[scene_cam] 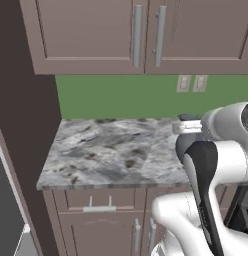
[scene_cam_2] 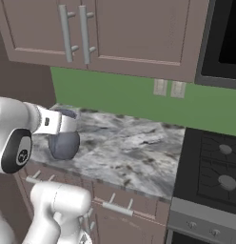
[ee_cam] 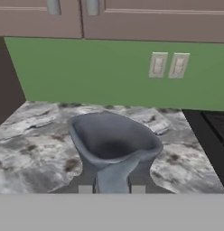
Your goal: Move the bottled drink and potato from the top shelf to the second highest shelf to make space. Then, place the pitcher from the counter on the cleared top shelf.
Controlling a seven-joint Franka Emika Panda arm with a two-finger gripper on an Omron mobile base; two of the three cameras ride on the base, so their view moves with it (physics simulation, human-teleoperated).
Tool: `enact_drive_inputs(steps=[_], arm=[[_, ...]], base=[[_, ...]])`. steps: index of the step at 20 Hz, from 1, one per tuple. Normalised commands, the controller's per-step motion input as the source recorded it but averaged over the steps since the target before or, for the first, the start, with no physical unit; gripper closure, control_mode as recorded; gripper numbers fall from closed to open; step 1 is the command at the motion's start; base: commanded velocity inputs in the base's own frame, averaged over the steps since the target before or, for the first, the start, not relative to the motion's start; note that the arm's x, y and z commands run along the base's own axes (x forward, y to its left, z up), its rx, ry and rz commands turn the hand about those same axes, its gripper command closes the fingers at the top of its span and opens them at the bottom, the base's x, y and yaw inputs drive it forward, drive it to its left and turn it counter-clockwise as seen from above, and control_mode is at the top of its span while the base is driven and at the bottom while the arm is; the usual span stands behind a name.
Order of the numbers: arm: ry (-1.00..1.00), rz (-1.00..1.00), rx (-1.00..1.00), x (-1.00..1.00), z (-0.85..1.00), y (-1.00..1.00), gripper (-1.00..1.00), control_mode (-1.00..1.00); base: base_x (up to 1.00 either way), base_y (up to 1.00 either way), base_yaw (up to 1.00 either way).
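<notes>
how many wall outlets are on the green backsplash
2: a left outlet plate and a right outlet plate, side by side on the green wall under the upper cabinets. The arm may hide more wall in the base views.

No legible text or labels.

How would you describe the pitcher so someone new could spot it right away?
Find the marbled counter under the brown wall cabinets, left of the stove. In the arm's gripper is the pitcher, the one rounded dark blue-grey vessel with a flared lip.
</notes>
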Motion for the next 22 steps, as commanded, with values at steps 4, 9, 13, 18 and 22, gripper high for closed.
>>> enact_drive_inputs(steps=[4,9,13,18,22], arm=[[0.00,0.00,0.00,0.00,0.00,0.00,1.00,1.00],[0.00,0.00,0.00,0.00,0.00,0.00,1.00,1.00],[0.00,0.00,0.00,0.00,0.00,0.00,1.00,1.00],[0.00,0.00,0.00,0.00,0.00,0.00,1.00,1.00],[0.00,0.00,0.00,0.00,0.00,0.00,1.00,1.00]], base=[[-0.97,0.00,0.35],[-0.91,-0.07,0.54],[-0.59,-0.02,0.72],[-0.59,-0.02,0.80],[-0.57,0.00,0.81]])
